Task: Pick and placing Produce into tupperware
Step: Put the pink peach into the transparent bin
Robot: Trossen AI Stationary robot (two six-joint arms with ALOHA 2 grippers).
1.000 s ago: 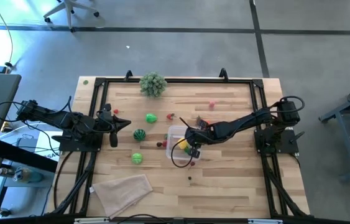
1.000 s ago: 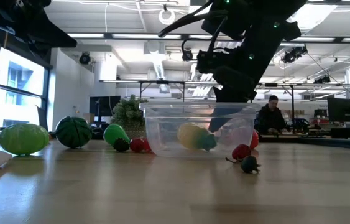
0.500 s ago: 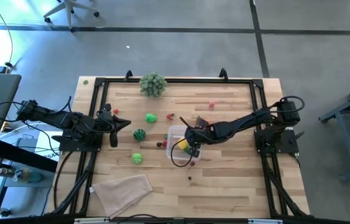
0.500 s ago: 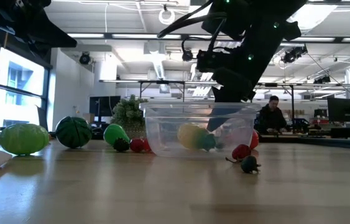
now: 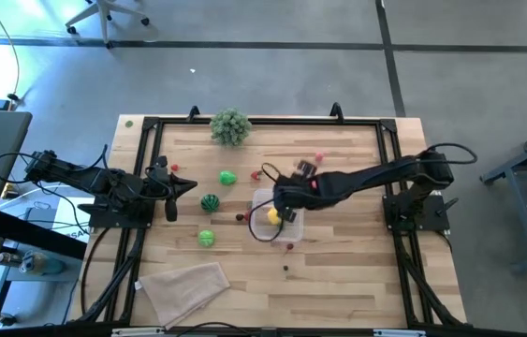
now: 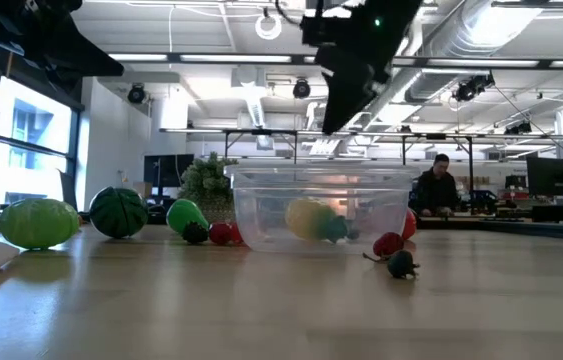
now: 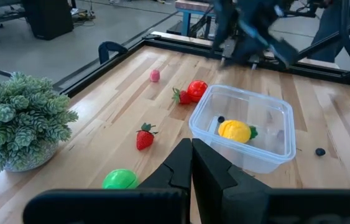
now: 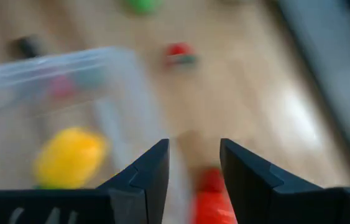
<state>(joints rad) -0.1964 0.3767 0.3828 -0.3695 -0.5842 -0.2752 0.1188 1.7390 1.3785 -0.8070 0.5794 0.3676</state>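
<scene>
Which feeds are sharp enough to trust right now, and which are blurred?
Right wrist view: smeared; the tupperware and yellow fruit are soft blobs. Left wrist view: crisp on the table, though the right arm is blurred. Low view: backlit, arm in silhouette. High view: clear.

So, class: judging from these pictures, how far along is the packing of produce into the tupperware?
Done: a yellow lemon lies in the tupperware.
In hand: nothing; the right gripper hangs open and empty above the container, and the left gripper waits shut at the table's left edge.
Left: the strawberry, the dark green ball, the two light green balls and other pieces lie on the table.
</scene>
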